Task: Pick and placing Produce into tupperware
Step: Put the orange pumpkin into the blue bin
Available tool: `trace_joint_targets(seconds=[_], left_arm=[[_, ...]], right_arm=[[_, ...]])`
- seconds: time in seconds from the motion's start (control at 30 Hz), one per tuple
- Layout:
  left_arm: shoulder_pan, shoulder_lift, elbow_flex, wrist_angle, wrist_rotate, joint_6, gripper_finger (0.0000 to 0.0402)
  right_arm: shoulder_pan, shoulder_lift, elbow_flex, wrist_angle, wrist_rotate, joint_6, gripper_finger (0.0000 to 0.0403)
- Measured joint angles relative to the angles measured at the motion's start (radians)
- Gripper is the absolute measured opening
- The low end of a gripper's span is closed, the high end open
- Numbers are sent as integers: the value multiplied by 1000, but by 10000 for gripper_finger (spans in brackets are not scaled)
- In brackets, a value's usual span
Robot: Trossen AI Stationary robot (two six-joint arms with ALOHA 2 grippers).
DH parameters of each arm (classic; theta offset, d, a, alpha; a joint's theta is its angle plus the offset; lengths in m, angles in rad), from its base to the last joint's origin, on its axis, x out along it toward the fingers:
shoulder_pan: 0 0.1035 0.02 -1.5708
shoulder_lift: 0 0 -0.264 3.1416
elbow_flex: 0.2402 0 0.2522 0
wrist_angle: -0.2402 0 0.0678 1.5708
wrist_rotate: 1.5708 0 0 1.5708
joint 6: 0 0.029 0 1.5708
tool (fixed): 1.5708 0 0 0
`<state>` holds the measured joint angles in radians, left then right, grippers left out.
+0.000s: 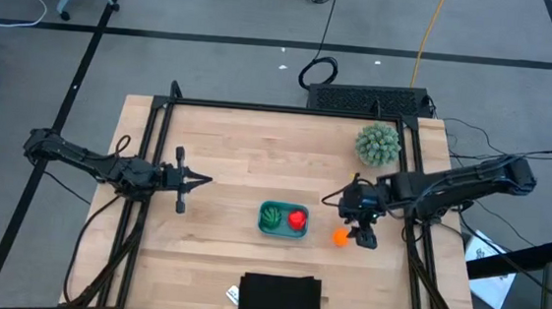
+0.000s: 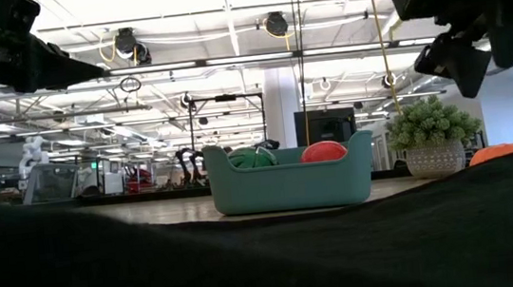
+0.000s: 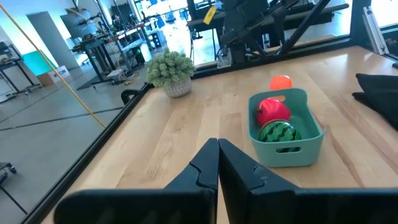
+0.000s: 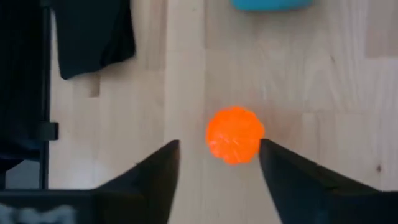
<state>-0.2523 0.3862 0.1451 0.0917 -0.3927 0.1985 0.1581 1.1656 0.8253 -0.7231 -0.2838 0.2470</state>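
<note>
The teal tupperware (image 1: 284, 220) sits on the table's middle and holds the dark green striped ball (image 1: 271, 214) and the red piece (image 1: 298, 217). The orange ball (image 1: 340, 237) rests on the wood just right of it. My right gripper (image 4: 219, 148) hangs above the orange ball (image 4: 235, 135), pointing down and open, one finger on either side and slightly short of it, touching nothing. My left gripper (image 1: 205, 180) hovers over the table's left half, shut and empty, pointing at the tupperware (image 3: 286, 127).
A large pale green spiky ball in a pot (image 1: 378, 144) stands near the far right corner, behind my right arm. A flat black rectangle (image 1: 281, 297) lies at the near edge, in front of the tupperware. Bare wood lies between my left gripper and the tupperware.
</note>
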Motion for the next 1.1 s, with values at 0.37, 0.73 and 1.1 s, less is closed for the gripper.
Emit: trace_joint_targets(seconds=[0.37,0.73,1.1], left_arm=[[0,0,0,-11,1,-1,15],[0,0,0,-13,2,-6,15],[0,0,0,-24,2,-6,15]], right_arm=[[54,0,0,29,97,19,336],[86,42,0,75,134,55,346],[132,153,-1,84,180,84,346]])
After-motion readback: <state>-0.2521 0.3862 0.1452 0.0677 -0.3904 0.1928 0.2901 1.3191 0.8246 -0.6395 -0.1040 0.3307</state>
